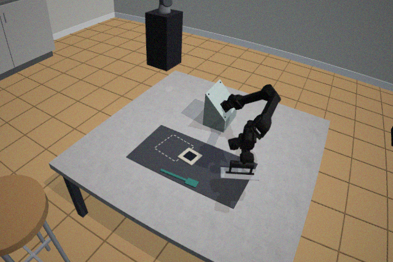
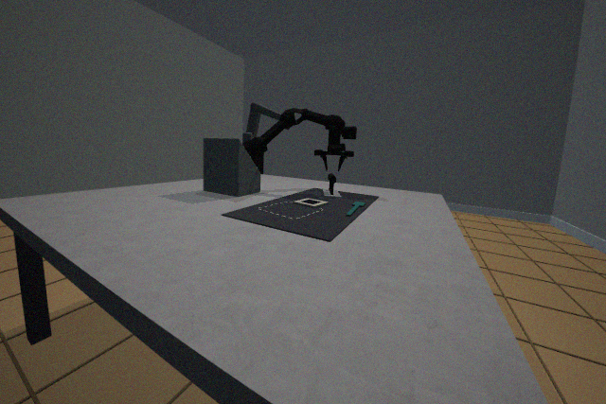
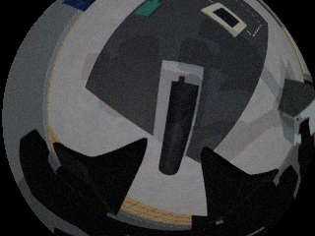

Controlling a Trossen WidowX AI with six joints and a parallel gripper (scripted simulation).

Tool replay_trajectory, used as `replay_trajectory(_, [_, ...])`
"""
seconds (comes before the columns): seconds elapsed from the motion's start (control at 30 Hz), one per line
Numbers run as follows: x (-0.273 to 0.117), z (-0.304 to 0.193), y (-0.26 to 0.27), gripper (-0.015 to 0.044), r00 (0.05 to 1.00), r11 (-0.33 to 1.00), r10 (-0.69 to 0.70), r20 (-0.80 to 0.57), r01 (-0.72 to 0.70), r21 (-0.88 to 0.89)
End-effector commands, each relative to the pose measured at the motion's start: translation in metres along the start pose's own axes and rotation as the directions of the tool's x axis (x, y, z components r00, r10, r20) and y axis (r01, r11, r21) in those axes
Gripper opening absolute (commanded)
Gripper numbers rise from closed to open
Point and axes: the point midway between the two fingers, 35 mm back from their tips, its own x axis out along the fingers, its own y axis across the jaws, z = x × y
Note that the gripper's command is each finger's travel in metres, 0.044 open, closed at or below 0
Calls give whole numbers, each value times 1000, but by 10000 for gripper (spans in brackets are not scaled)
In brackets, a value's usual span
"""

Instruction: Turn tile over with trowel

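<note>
Gray wall (image 1: 253,24) (image 2: 391,47) at the far side, orange tiled floor (image 1: 79,88) (image 2: 528,248) (image 3: 157,211), wooden stool (image 1: 22,211) near left. Pale table (image 1: 110,170) (image 2: 294,316) (image 3: 74,98) carries the dark mat (image 1: 228,189) (image 2: 303,228) (image 3: 123,64).

Black arm (image 1: 272,107) (image 2: 318,118) reaches from the sloped block (image 1: 212,116) (image 2: 220,165) (image 3: 295,95), apparently its mount, toward the right end of the mat. Gripper (image 1: 241,169) (image 2: 333,170) (image 3: 175,147) is released: fingers apart, nothing in grasp, pointing down just above the trowel (image 1: 225,172) (image 2: 331,184) (image 3: 177,113). Trowel's pale blade lies over the mat edge onto the table; its dark handle stands raised off the blade, likely so fingers can get either side. The handle runs lengthwise between the two fingers in the wrist view, a layout that suits a pinch across it.

Teal tool (image 1: 191,182) (image 2: 356,208) (image 3: 148,7) lies along the mat's near edge, probably not needed.

Tile (image 1: 190,156) (image 2: 311,202) (image 3: 226,19) lies flat on the mat, at the right corner of the dashed outline (image 1: 163,140) (image 2: 289,217) (image 3: 256,30), not inside it. Dark square shows on top, likely the mark, so flip looks not done. No container seen; outline is just a flat target with no walls, so an off-center flip could land outside. Next: lower, grip the handle.
</note>
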Motion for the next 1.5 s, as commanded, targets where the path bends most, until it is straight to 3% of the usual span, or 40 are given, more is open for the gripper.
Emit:
replay_trajectory(0.0, [10,0,-1,270,1000,1000,-10,-2,10,-2])
replay_trajectory(0.73, [42,-1,-2,270,1000,1000,-9,-3,9,-9])
replay_trajectory(0.93, [42,-1,-2,132,1000,1000,-9,-3,9,-9])
replay_trajectory(1.47, [42,-1,-2,130,1000,1000,-9,-3,9,-9])
